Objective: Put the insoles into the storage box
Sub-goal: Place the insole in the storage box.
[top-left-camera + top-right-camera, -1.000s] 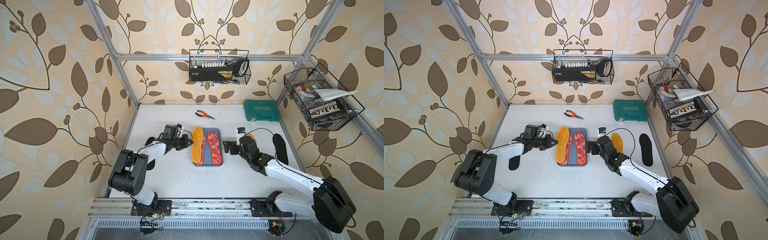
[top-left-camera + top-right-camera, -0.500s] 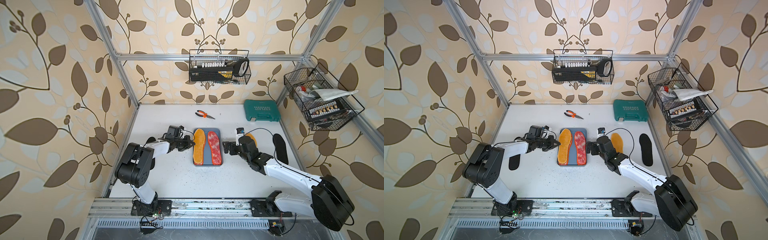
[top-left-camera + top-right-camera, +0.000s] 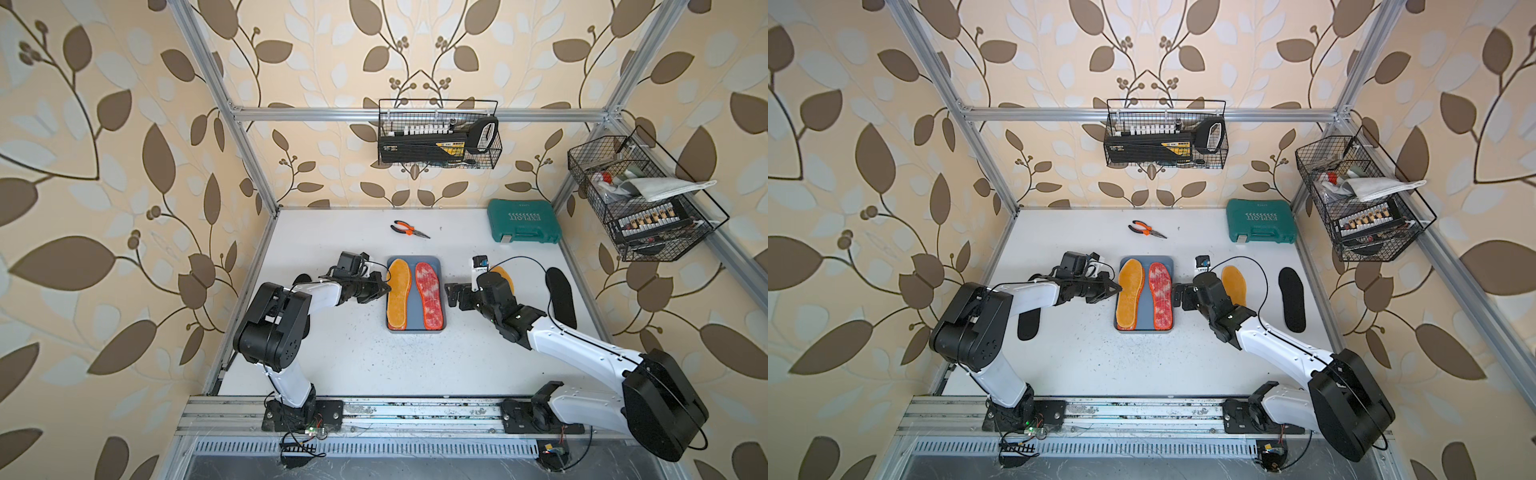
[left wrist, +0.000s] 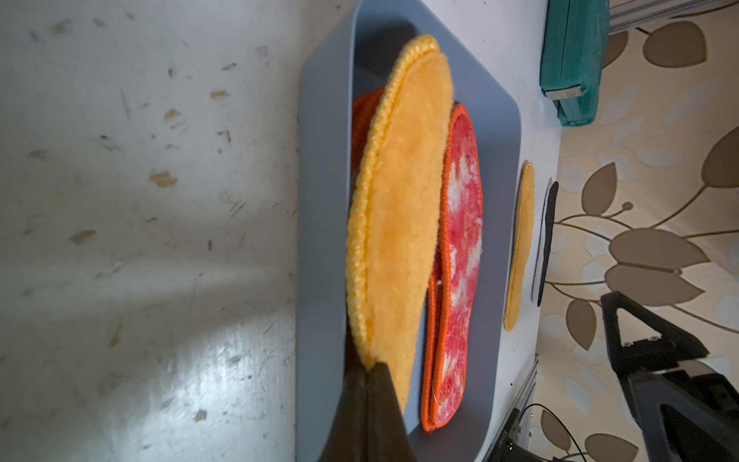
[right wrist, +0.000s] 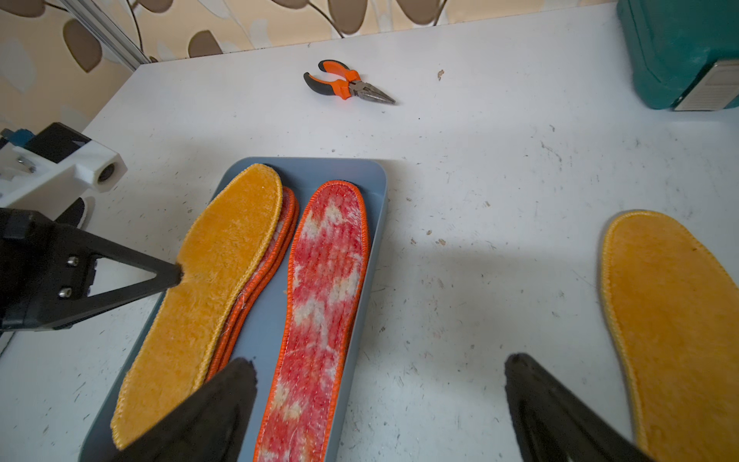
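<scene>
While three insoles lie outside the box, near surface (image 3: 395,365): bare and wide between the rail and the box, so both arms have room to swing.
Black foam insole (image 3: 1028,324): flat on the surface, partly under the left arm, not yet boxed.
Left pincer (image 3: 388,286): pressed together on the side edge of a fluffy orange-yellow fabric insole (image 3: 397,293), which hangs tilted over the box's left half.
Shallow blue-grey plastic storage box (image 3: 415,330): mid-surface. A stack of red-speckled, orange-edged insoles (image 5: 256,296) lies under the held pad, with a single red-speckled insole (image 3: 429,295) alongside.
Risk: the pads are nearly as long as the box. If released while tilted, the held pad could slide off the stack and over the left or near rim.
Right pincer (image 3: 453,296): spread wide and empty, just beside the box's right wall. An inward swing could shove the box.
Second orange-yellow insole (image 3: 1233,284), second black insole (image 3: 1291,299): on the surface right of that arm, the black one near the right edge.
Orange-handled pliers (image 3: 409,230), green moulded tool case (image 3: 523,226): far back, well apart from the work.
</scene>
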Motion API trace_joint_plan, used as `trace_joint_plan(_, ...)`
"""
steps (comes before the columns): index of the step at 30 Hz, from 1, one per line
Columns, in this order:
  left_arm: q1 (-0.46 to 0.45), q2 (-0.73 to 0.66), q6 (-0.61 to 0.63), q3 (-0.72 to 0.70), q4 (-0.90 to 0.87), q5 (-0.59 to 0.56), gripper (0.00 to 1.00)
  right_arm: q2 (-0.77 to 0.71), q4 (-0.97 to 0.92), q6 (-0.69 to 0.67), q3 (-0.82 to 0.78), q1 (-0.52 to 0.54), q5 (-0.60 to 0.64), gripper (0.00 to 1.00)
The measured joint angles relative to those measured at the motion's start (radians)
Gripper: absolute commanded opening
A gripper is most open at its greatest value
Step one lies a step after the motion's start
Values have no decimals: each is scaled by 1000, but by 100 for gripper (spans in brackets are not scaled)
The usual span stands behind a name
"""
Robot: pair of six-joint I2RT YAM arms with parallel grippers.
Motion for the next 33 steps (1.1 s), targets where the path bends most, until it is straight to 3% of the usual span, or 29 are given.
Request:
trace_joint_plan(25,-19,26,-12,24,-19,-2,3,14,-17,0,18,0,-8,99)
trace_joint_plan(33,-19,26,-23,35,-28,-3,20,14,-21,0,18,0,-9,99)
